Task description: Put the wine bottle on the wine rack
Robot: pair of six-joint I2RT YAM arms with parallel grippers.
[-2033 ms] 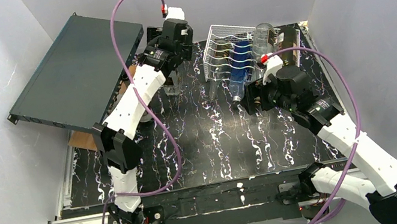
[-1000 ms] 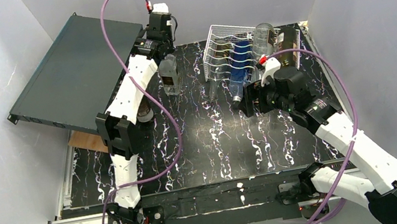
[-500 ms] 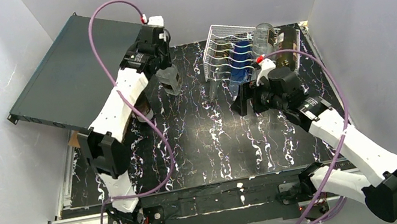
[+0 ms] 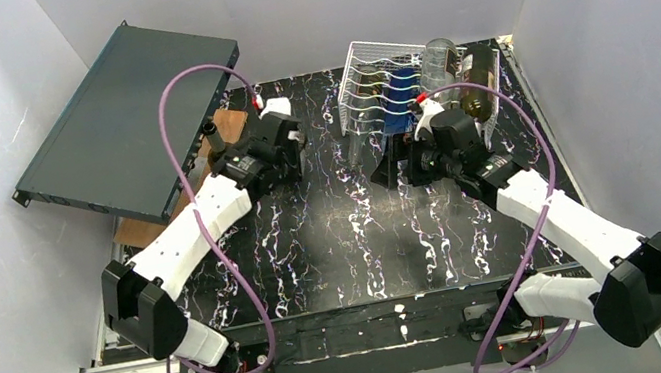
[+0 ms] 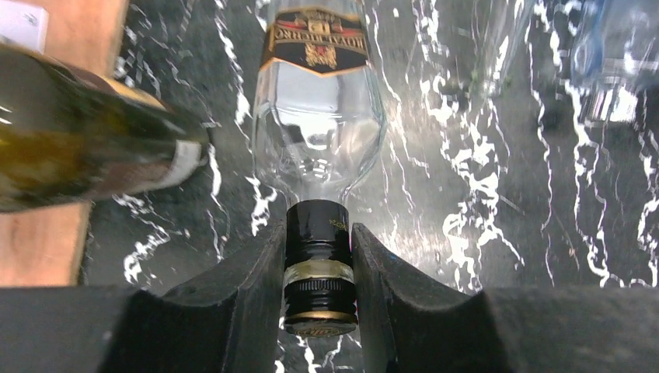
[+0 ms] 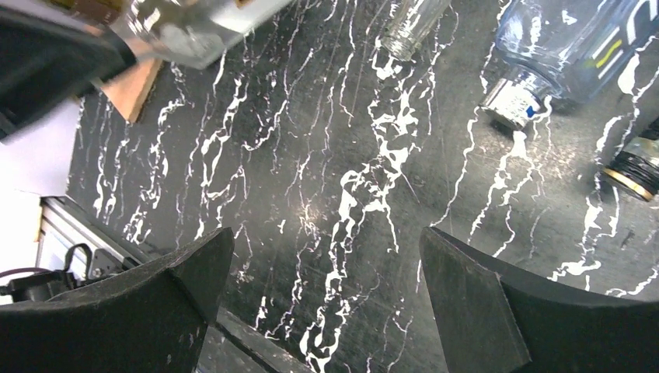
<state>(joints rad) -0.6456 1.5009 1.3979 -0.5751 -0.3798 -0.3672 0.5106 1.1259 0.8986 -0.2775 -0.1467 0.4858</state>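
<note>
Between the pinching fingers of the left end effector (image 5: 319, 247) sits the black-capped neck of the clear faceted glass wine bottle (image 5: 319, 132): heavy, slick, breakable, I judge, best held there. The right end effector (image 6: 325, 242) is spread, empty.

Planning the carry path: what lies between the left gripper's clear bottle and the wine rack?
Only bare marbled tabletop separates the clear bottle in the left gripper from the wine rack; the top view shows it.
</note>
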